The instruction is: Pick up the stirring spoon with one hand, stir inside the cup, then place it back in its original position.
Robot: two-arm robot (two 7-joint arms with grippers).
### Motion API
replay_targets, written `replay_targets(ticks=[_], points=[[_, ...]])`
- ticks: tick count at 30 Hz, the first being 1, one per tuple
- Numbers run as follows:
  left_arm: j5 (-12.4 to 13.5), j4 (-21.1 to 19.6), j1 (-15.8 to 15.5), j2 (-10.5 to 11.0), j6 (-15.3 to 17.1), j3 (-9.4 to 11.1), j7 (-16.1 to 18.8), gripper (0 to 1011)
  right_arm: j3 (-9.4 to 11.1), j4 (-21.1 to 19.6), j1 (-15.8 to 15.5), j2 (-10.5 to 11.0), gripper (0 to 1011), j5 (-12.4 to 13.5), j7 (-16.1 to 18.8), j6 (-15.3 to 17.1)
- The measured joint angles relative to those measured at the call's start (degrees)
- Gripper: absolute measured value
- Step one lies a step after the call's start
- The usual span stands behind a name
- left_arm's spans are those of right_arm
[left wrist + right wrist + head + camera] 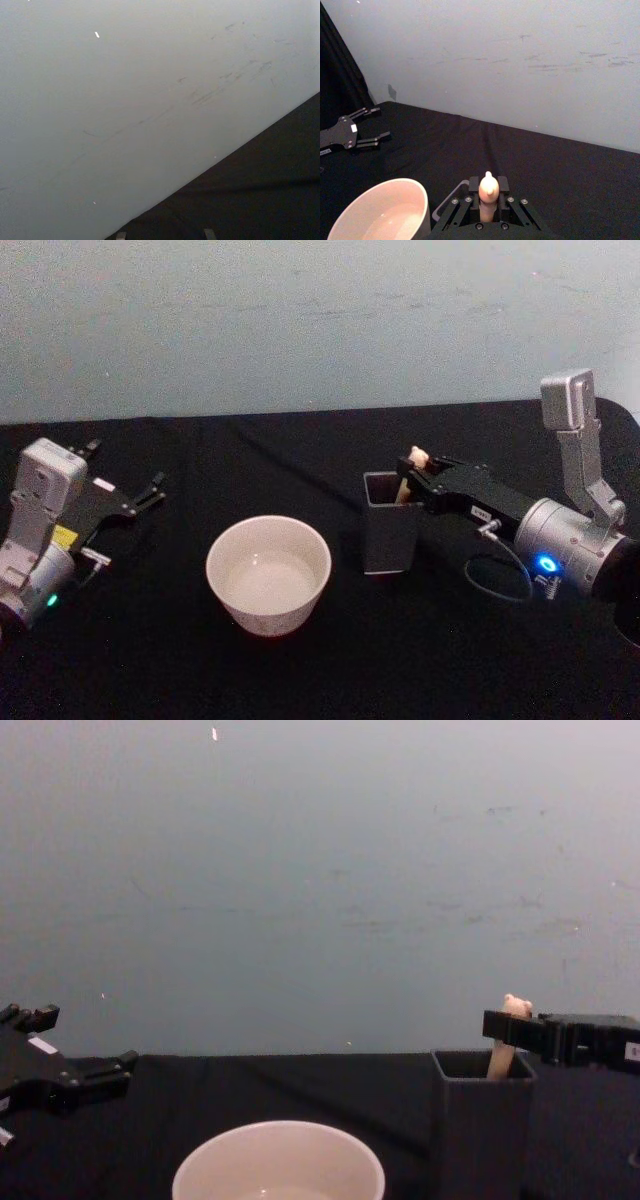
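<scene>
The stirring spoon [413, 468] stands in the dark grey square holder [388, 537], its beige bear-head handle [488, 189] poking above the rim. My right gripper [408, 486] reaches in from the right at rim height and is shut on that handle [508, 1038]; the spoon's bowl is hidden inside the holder [480, 1130]. The wide cream-white cup [268, 575] sits left of the holder, upright, and appears to hold a little pale liquid. My left gripper [125, 468] rests open at the table's left side, well away from the cup [278, 1165].
A black cloth covers the table [330, 670], with a pale wall [320, 320] right behind its far edge. A loose cable loop [500, 580] hangs from the right wrist near the holder. Bare cloth lies in front of the cup.
</scene>
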Motion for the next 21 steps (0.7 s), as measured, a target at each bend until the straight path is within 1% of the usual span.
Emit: replay_targets(ticks=[21], points=[[0.00,0.00,0.00,0.00,0.00,0.00,0.00,1001,0.14,0.04,-0.09,-0.03,214,-0.08,-0.05,0.02]])
